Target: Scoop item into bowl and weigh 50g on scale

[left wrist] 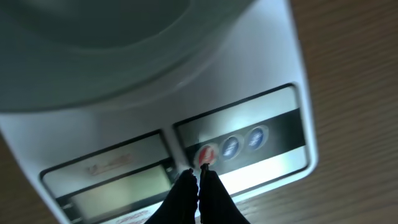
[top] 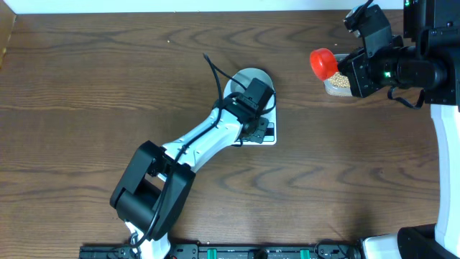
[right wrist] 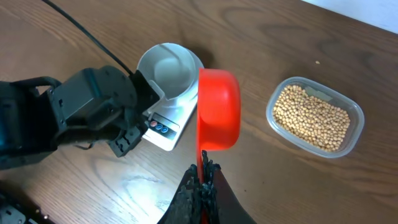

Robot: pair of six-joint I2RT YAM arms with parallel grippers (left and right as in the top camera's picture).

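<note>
The white scale [top: 264,134] carries the pale bowl [top: 251,78], which looks empty in the right wrist view [right wrist: 165,65]. My left gripper [left wrist: 199,175] is shut on nothing, its tips just below the red button [left wrist: 206,154] beside the scale's [left wrist: 273,74] display [left wrist: 118,190]. Overhead, the left gripper [top: 253,130] hangs over the scale's front panel. My right gripper [right wrist: 204,171] is shut on the handle of a red scoop [right wrist: 219,109], held above the table between scale [right wrist: 168,132] and beans. I cannot see inside the scoop [top: 323,62]. The tan beans [right wrist: 314,115] fill a clear tub.
The clear plastic tub [top: 338,85] stands at the back right, partly under my right gripper [top: 345,67]. The left arm [top: 194,144] stretches diagonally from the front edge to the scale. Two blue buttons [left wrist: 244,142] sit right of the red one.
</note>
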